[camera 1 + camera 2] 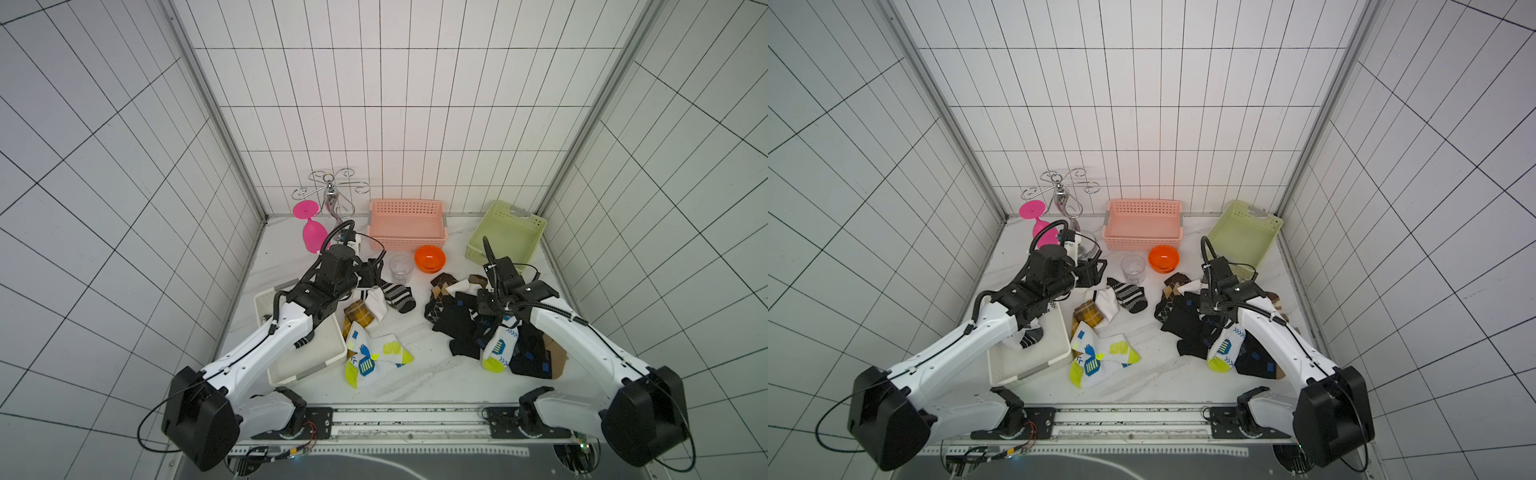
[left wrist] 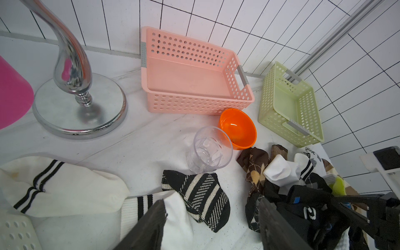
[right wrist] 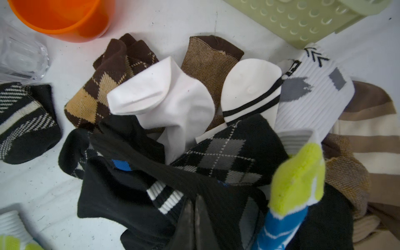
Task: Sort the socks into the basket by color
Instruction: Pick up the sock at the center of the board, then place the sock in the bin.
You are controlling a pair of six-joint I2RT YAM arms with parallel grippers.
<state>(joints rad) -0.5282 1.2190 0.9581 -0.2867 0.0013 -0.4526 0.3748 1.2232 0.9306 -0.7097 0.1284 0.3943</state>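
Three baskets: pink basket [image 1: 407,243] at 12 o'clock, green basket [image 1: 509,237] at 2 o'clock, white basket [image 1: 316,358] at 8 o'clock. One orange bowl [image 1: 429,257], one clear cup [image 1: 401,269], one pink goblet [image 1: 312,237], one chrome rack [image 1: 330,198]. Socks [image 1: 399,297]: one in the white basket, five or so spread from centre toward 6 o'clock, more in an overlapped heap [image 1: 461,318] at 4 o'clock, too tangled to count exactly.

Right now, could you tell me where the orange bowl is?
In both top views the orange bowl sits centre-back, in front of the pink basket, between the clear cup and the green basket.
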